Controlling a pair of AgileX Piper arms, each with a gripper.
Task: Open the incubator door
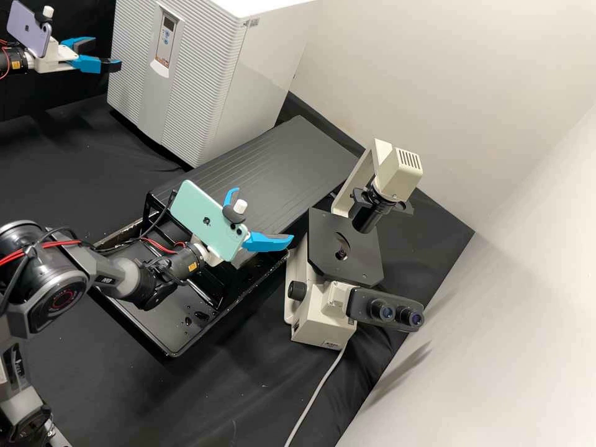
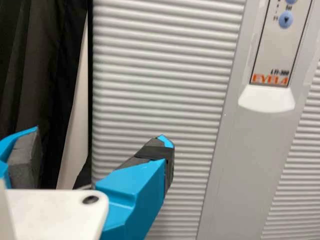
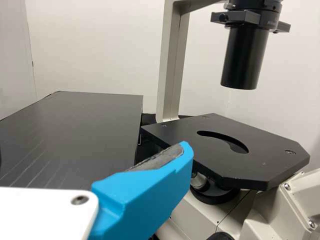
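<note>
The incubator [image 1: 205, 81], a white cabinet with a ribbed front and a control panel, stands at the back left of the high view, its door closed. My left gripper [image 1: 98, 54] is open beside the front's left edge, with nothing between its fingers. In the left wrist view, the same left gripper [image 2: 97, 142] has one finger before the ribbed door [image 2: 160, 75] and the other beyond its dark edge; I cannot tell whether it touches. My right gripper [image 1: 262, 216] stands open and empty near the microscope; the right wrist view shows the right gripper [image 3: 145, 192] by one blue finger.
A microscope [image 1: 344, 248] with a black stage stands right of centre. A ridged black board [image 1: 298, 161] lies between it and the incubator. Under the right arm is a black tray [image 1: 171, 351] with a frame and dark drops. A pale cable [image 1: 316, 397] runs forward.
</note>
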